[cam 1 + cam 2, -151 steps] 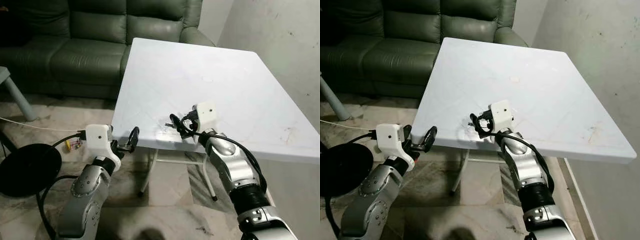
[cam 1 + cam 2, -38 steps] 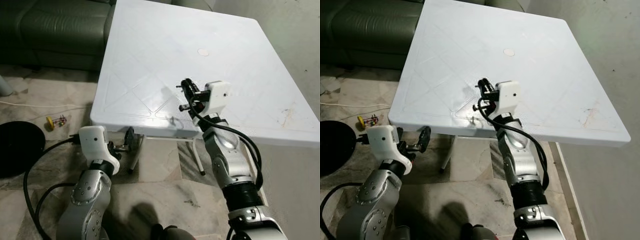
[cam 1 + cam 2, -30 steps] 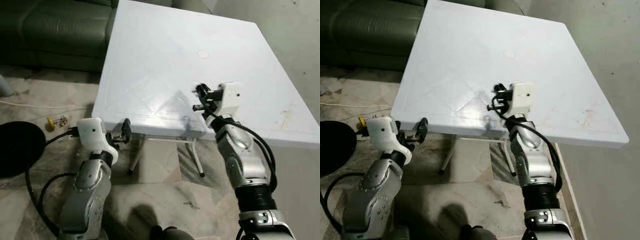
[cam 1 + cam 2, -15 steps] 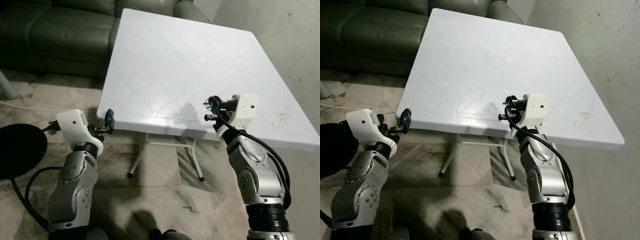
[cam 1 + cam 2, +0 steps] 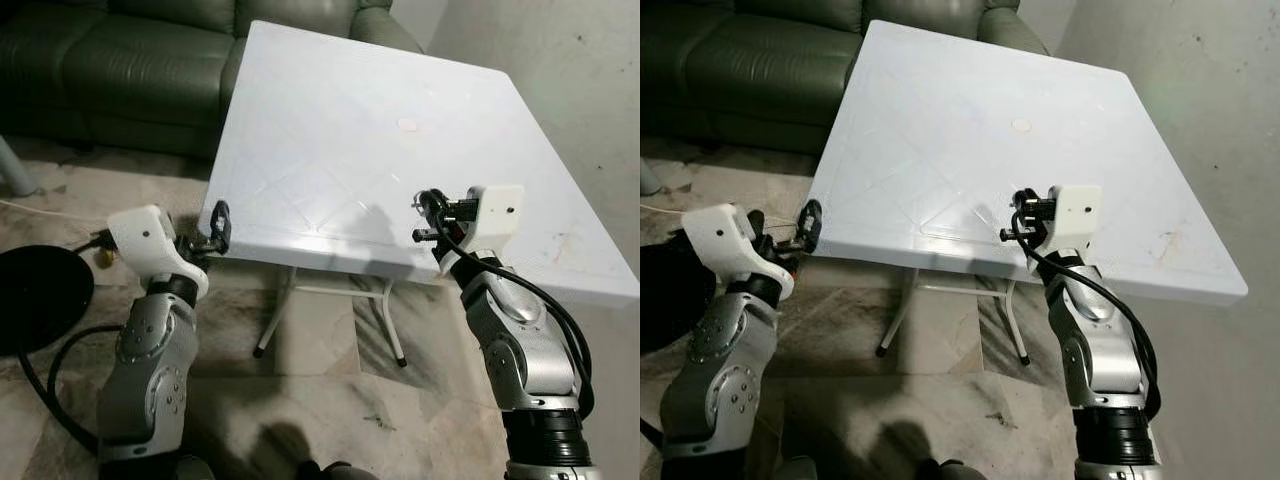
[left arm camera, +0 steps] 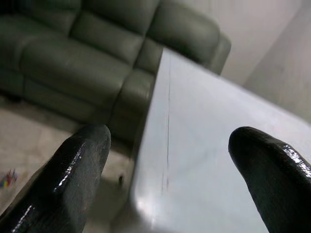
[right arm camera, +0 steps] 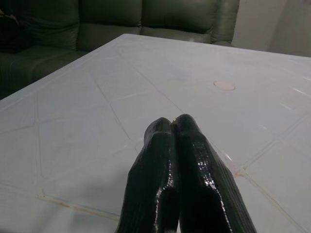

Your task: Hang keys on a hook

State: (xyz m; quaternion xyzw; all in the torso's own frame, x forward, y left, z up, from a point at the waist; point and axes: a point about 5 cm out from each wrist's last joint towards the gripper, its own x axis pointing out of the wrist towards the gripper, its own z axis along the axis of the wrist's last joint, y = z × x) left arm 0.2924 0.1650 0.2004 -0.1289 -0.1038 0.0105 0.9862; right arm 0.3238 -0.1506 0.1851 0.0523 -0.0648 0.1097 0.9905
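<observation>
At the far left of the left eye view, a black round disc (image 5: pixel 35 298) lies on the marbled floor tiles (image 5: pixel 330 380), with a black cable (image 5: pixel 45 390) curling beside it. A dark green sofa (image 5: pixel 120 60) fills the upper left, its end close to the far corner of the white table (image 5: pixel 340 130).

The left arm (image 5: pixel 150 350) rises from the lower left, and the left gripper (image 5: pixel 218 226) sits just off the table's near left corner, a little above the level of the edge. In the left wrist view its two black fingers (image 6: pixel 73 174) stand well apart with the table corner and the sofa between them, so it is spread and holds nothing.

The table top is moulded with crossing diagonal lines and carries a small pale round mark (image 5: pixel 410 125) towards its far side. Its thin white legs (image 5: pixel 275 315) show beneath the near edge.

The right arm (image 5: pixel 520 350) comes up from the lower right, and the right gripper (image 5: pixel 424 214) hovers over the table near the front edge, pointing left. In the right wrist view its fingers (image 7: pixel 194 160) are pressed together tip to tip above the table top. The small dark bits at the tip in the eye views may be the keys, but they are too small to tell.

A grey, stained wall (image 5: pixel 560 70) runs along the right.
</observation>
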